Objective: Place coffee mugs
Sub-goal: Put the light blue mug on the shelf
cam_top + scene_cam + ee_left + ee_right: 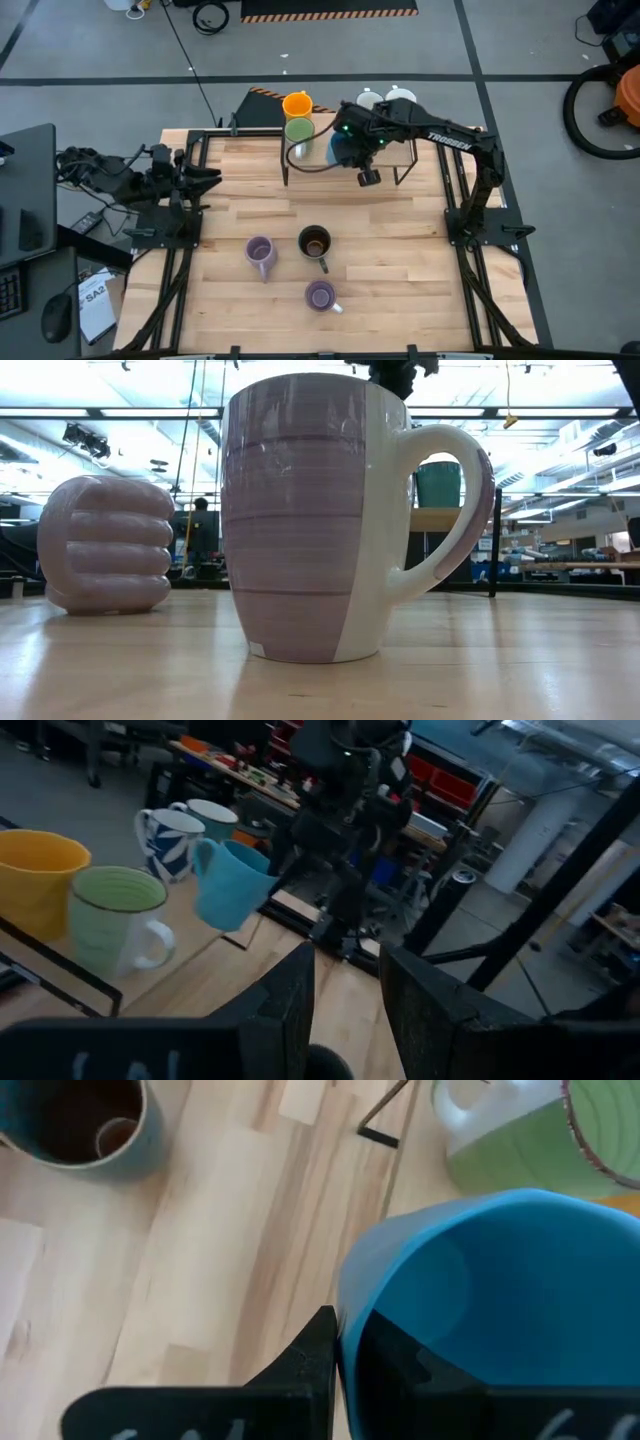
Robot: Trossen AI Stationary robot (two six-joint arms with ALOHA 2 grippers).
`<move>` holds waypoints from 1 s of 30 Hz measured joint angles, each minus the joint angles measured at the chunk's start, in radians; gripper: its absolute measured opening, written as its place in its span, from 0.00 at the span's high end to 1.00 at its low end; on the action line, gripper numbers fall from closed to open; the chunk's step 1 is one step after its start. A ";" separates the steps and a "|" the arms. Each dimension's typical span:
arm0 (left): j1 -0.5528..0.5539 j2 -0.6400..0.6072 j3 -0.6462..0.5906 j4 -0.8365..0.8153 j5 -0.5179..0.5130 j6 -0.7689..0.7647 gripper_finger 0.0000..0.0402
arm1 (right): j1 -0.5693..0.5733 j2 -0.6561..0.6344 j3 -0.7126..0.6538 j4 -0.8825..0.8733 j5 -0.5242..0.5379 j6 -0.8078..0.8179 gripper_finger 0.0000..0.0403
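My right gripper point(347, 148) is at the black wire rack point(400, 182) on the far side of the table, shut on the blue mug point(226, 885). Beside it stand the green mug point(299, 130) and the orange mug point(296, 104), with two white mugs point(385, 98) behind. On the table's near half are a lilac mug point(260, 252), the dark mug point(315, 242) and a second lilac mug point(320, 296), all upright on their bases. My left gripper point(345, 1010) waits open at the table's left edge. My right gripper pinches the blue mug's wall at the rim point(347, 1320), with one finger point(390, 1365) inside the mug and the other finger point(305, 1365) outside. The mug is lifted clear and tilted, close beside the green mug point(530, 1140).
The rack's black bars point(60, 965) run in front of the orange and green mugs. Bare wood lies between the rack and the three mugs on the near half. The low view is filled by one lilac mug point(300, 520), with the other point(105, 545) to its left.
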 joint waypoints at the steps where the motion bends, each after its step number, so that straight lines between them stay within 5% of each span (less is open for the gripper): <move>1: 0.012 0.004 0.000 0.003 0.015 0.000 0.70 | -0.005 0.001 0.006 -0.004 -0.004 -0.001 0.91; 15: 0.164 0.031 0.000 0.008 0.156 0.000 0.70 | -0.108 0.001 0.194 -0.003 0.008 -0.061 0.91; 30: 0.246 0.037 0.000 0.002 0.221 0.019 0.70 | -0.142 0.146 0.194 -0.096 -0.071 -0.126 0.91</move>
